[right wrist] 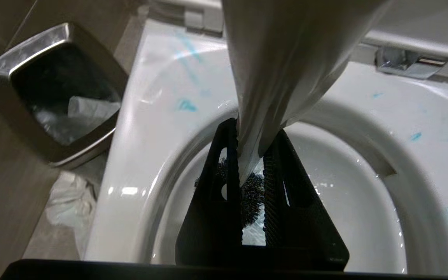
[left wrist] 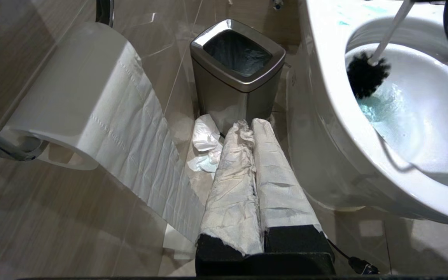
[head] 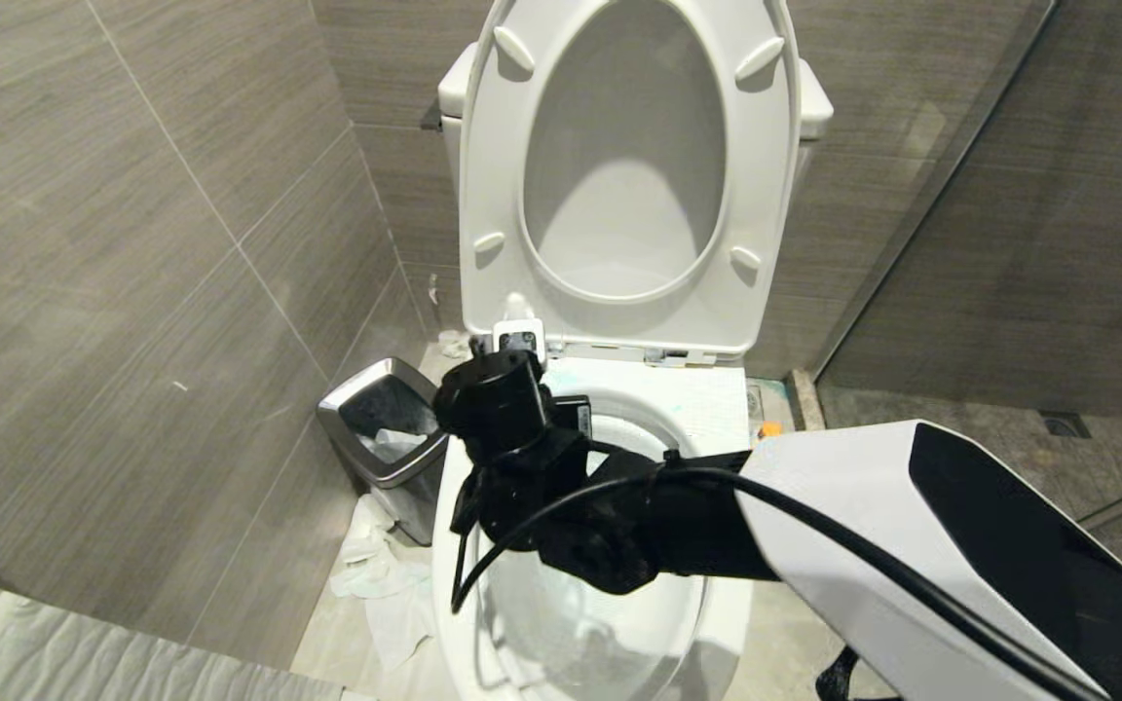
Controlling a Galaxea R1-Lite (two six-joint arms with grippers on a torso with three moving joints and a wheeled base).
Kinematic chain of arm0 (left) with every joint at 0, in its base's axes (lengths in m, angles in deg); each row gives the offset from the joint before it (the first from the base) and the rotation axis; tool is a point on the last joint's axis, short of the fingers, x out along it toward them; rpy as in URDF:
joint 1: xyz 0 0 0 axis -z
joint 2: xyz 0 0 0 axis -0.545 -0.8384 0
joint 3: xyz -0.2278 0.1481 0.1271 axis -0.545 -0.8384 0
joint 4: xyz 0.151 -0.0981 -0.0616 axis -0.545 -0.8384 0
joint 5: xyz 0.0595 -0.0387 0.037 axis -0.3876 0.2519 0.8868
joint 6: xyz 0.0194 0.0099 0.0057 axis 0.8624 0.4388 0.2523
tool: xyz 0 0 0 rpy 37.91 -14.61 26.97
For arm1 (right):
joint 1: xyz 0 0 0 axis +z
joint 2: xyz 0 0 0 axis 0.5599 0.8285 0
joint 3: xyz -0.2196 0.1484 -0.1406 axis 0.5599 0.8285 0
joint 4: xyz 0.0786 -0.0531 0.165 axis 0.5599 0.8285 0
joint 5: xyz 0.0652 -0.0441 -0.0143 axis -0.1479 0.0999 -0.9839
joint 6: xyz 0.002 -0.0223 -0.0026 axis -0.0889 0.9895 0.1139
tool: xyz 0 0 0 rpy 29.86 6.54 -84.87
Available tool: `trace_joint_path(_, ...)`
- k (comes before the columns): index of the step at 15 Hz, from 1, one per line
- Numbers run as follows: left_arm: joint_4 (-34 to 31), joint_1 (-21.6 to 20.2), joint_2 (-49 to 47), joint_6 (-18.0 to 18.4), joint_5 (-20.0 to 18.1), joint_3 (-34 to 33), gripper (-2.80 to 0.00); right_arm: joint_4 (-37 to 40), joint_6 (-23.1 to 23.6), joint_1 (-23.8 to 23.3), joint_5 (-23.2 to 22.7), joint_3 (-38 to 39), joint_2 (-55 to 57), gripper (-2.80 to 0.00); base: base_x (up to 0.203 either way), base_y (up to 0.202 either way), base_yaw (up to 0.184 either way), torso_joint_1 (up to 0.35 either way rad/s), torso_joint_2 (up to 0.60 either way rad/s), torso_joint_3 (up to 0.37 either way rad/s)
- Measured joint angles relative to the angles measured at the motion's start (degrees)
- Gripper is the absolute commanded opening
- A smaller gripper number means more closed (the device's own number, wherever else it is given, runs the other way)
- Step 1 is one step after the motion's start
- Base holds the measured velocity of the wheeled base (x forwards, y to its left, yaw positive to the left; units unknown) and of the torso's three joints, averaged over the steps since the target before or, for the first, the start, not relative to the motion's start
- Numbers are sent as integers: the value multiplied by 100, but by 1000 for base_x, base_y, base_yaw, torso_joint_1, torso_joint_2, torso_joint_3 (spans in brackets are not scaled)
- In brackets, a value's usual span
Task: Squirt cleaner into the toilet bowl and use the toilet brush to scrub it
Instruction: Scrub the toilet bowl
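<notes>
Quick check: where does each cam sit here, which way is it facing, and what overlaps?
Head view: on the robot's head, looking down at the toilet bowl; right arm reaches over it.
Left wrist view: low beside the bowl, facing the waste bin; paper-wrapped left gripper shows.
Right wrist view: above the bowl, looking in; right gripper clamps the toilet brush.
All share bowl and bin.

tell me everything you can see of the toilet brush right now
The toilet brush has a slim white handle and a round head of dark bristles. It slants down into the toilet bowl, its head at the bowl's inner wall just above the blue-tinted water. The right gripper is shut on the handle, above the head.
</notes>
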Motion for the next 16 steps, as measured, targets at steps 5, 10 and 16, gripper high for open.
trace_joint_path(5,-2,0,0,1,1,0,-280,-41,-84,148,20,1002,-474,-280,0,0,0,0,0,0)
trace_joint_path(10,1,2,0,-4,1,0,-280,-224,-78,-147,1,1382,-851,-280,0,0,0,0,0,0)
trace_joint_path(16,1,2,0,-2,1,0,-280,-402,-100,-517,-27,893,96,-280,0,0,0,0,0,0)
